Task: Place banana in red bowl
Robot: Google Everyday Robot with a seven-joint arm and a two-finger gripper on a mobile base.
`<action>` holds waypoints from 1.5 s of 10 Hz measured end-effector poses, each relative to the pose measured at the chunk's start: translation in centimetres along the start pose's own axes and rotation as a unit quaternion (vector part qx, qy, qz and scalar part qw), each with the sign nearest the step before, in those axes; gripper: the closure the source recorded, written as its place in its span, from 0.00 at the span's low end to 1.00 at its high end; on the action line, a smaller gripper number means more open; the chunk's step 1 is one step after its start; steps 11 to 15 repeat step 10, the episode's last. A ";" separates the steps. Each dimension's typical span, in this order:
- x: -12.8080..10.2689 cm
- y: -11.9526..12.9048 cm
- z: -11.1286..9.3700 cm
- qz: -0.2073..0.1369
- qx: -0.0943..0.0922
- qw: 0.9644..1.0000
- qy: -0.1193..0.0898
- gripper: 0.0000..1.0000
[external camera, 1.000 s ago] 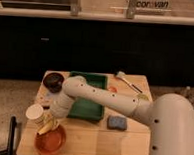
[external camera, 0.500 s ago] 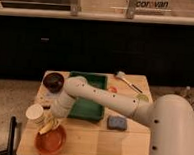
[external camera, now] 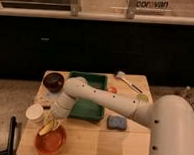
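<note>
- The banana (external camera: 49,127) is hanging right over the far rim of the red bowl (external camera: 51,141), its lower end about touching the bowl. So basically at the goal, just not let go of yet, I'd say.
- The end effector (external camera: 51,120) is right above it at the near-left of the worktop (external camera: 93,139); can't tell how wide the fingers are or if they're actually gripping the banana.
- Compared with a second ago, hardly anything has moved: the arm sits in the same bent pose and the banana looks maybe a touch lower over the bowl. My read is that the carry is done and what's left is the release.
- Containers: besides the banana end, the red bowl looks to have nothing else in it. White cup (external camera: 35,113) stands just left of the banana, contents not visible. Dark bowl (external camera: 54,81) at the far left, can't see inside. Green tray (external camera: 88,109) in the middle is partly hidden by the arm.
- Blue sponge (external camera: 118,122) sits right of the tray, and a brush (external camera: 127,82) lies at the far right.
</note>
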 end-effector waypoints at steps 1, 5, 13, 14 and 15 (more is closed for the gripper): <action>-0.4 0.2 0.2 -0.003 -0.002 1.000 -0.002 0.29; -2.0 0.6 0.9 -0.016 -0.011 1.000 -0.011 0.20; -2.3 1.2 -0.1 -0.017 0.000 1.000 -0.004 0.20; -2.3 1.2 -0.1 -0.017 0.000 1.000 -0.004 0.20; -2.3 1.2 -0.1 -0.017 0.000 1.000 -0.004 0.20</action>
